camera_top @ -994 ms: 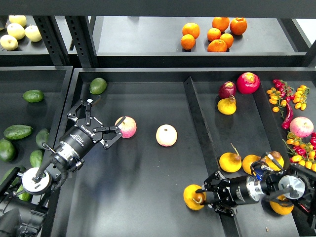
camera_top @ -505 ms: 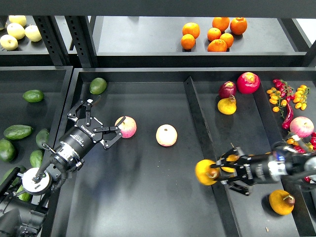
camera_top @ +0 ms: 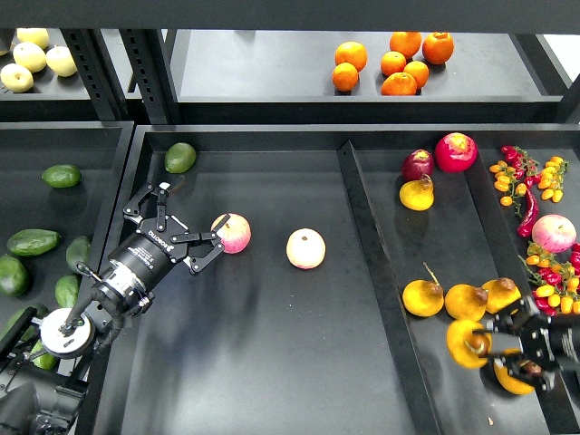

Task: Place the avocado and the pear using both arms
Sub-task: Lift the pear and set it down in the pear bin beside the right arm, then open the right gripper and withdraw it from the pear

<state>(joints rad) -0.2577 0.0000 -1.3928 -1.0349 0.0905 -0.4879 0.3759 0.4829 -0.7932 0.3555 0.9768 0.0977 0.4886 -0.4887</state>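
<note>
Pear [camera_top: 468,343]: squat, yellow-orange, blurred; right of the divider [camera_top: 376,272], low in the right tray.
Right gripper [camera_top: 497,345]: prongs seemingly clamped on the pear, though smeared.
Avocado [camera_top: 179,157]: smooth green oval, far left of the divider, top corner.
Left gripper [camera_top: 186,227]: prongs spread apart, just beside a pink apple [camera_top: 234,233].

avocado [camera_top: 179,157] at centre tray's back-left corner | two apples [camera_top: 305,248] mid-tray | pear [camera_top: 467,343] in right compartment, front | oranges [camera_top: 391,62] on shelf behind
</note>
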